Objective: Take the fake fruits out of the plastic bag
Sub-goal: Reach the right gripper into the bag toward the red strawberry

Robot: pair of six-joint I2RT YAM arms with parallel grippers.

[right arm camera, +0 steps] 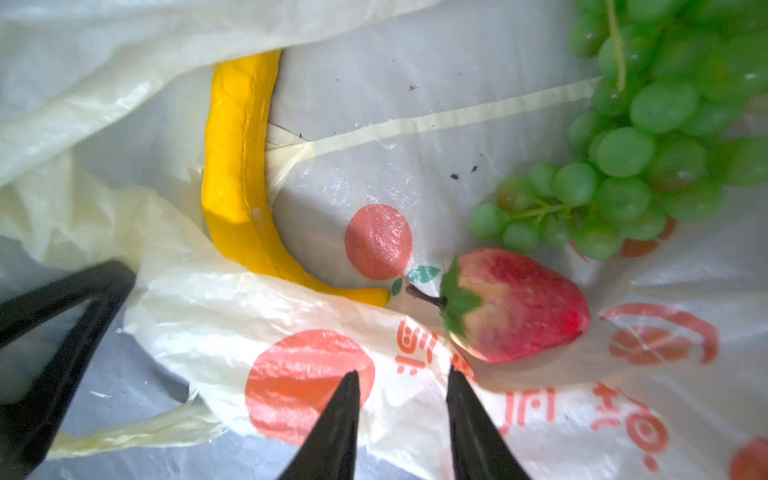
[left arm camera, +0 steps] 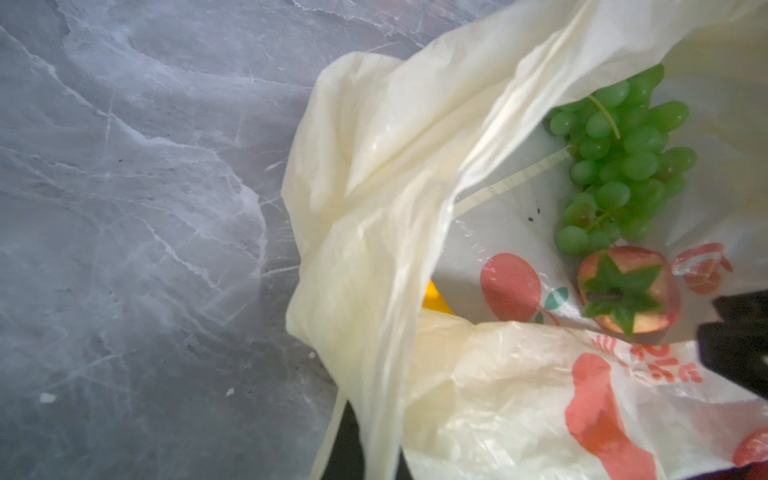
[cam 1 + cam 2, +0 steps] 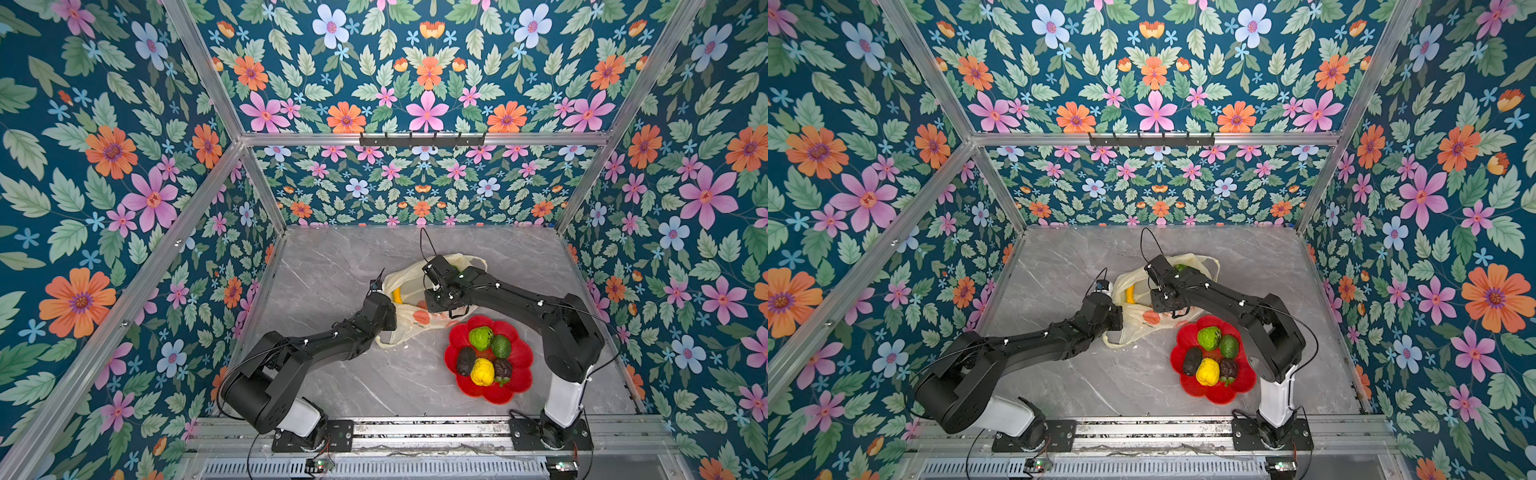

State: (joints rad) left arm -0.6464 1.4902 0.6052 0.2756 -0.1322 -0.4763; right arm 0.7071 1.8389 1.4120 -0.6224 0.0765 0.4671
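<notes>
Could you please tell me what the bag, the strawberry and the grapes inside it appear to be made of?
The plastic bag looks like thin glossy film: creased, translucent. The strawberry seems matte painted plastic or foam, its red uneven. The grape bunch looks like smooth, slightly shiny plastic or rubber, with small highlights.

Black arms point(image 3: 353, 328) with white lower links point(image 3: 303, 415), thin black cables point(image 3: 421, 240).

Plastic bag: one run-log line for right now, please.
left gripper: shut on plastic bag edge | right gripper: open, empty, over bag mouth | in bag: banana, strawberry, grape bunch | red dish: five fruits
</notes>
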